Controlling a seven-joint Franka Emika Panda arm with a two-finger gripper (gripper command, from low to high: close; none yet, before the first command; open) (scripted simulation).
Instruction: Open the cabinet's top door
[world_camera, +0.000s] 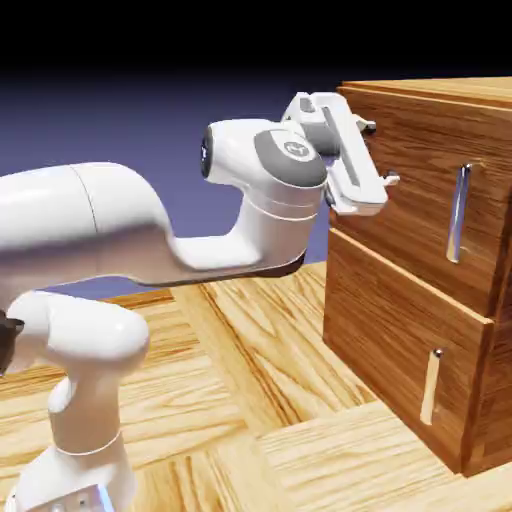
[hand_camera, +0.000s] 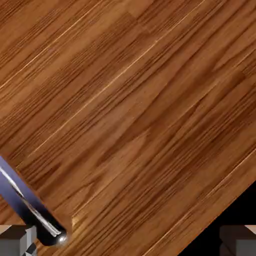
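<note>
- Reddish-brown wooden cabinet (world_camera: 420, 270) standing on the pale wood desk (world_camera: 250, 360), filling the exterior view's right side.
- Top door (world_camera: 430, 190) shut, flush with the cabinet front; long silver bar handle (world_camera: 458, 212) upright near that door's right edge.
- Below it, a shorter lower panel (world_camera: 400, 350) with a small pale handle (world_camera: 431, 386), also shut.
- White fingers (world_camera: 372, 152) spread wide, holding nothing, level with the top door's upper left corner, well left of the silver handle.
- Bulky white arm (world_camera: 200, 220) stretching in from the left of the cabinet, over open desk.
- Hand view: wood grain of the door close up, silver handle (hand_camera: 30, 205) slanting at lower left just beside one grey fingertip (hand_camera: 17, 242).
- Bare desk free in front of the cabinet.
</note>
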